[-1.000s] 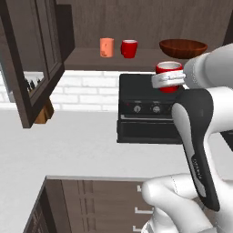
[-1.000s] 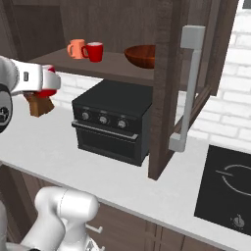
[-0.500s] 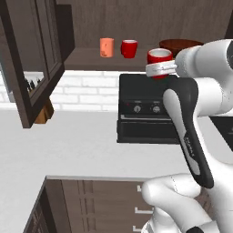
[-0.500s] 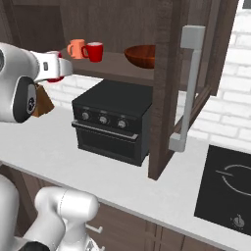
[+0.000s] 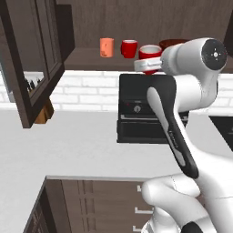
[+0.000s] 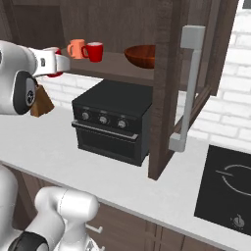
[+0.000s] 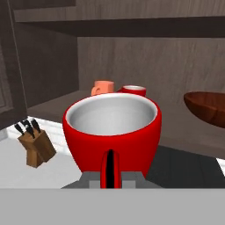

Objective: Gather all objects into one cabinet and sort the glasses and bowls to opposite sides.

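My gripper (image 7: 110,176) is shut on the handle of a glossy red cup (image 7: 112,127) and holds it upright in the air. That cup (image 5: 150,52) hangs just in front of the open dark brown cabinet's shelf (image 5: 86,59), at shelf height. On the shelf a salmon-orange cup (image 5: 107,47) and another red cup (image 5: 129,48) stand side by side at the left. The wide reddish-brown bowl (image 6: 142,55) rests further right. In the left base view the bowl (image 5: 173,43) is mostly hidden behind my arm. From the right base view, the gripper (image 6: 53,62) is left of both shelf cups.
A black countertop oven (image 6: 112,122) stands under the shelf. A wooden knife block (image 5: 44,113) sits on the counter at the left. The cabinet doors (image 5: 36,59) hang open on both sides, the right one carrying a long grey handle (image 6: 188,88). A black cooktop (image 6: 228,181) lies far right.
My arm has raised the held red cup from beside the oven top up to shelf level and carried it left, closer to the two cups on the shelf.
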Tool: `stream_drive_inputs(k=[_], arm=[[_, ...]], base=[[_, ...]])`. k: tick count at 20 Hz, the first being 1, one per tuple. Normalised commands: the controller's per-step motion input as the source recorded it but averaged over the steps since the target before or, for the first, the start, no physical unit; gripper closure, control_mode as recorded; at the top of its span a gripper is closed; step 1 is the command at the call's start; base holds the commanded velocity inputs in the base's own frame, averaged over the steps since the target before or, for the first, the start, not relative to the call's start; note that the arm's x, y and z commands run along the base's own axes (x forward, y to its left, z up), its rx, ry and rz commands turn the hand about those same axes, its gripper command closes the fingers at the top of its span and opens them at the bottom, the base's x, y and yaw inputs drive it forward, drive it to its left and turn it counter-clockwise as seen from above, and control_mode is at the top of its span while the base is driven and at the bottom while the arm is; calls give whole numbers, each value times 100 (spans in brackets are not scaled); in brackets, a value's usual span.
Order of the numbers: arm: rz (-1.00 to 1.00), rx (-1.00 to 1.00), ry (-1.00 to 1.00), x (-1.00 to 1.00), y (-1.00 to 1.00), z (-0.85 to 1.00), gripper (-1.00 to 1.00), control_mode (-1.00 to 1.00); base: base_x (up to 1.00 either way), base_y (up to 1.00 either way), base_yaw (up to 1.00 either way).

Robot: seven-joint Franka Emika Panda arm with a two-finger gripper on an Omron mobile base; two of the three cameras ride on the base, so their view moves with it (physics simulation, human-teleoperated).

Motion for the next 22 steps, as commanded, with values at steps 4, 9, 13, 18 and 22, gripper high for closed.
stream_drive_inputs(k=[4,9,13,18,22], arm=[[0,1,0,34,11,6,100,-100],[0,5,0,48,2,5,100,-100],[0,4,0,49,0,0,100,-100],[0,1,0,43,0,0,100,-100],[0,0,0,41,0,0,100,-100]], base=[[0,0,0],[0,0,0],[0,0,0],[0,0,0],[0,0,0]])
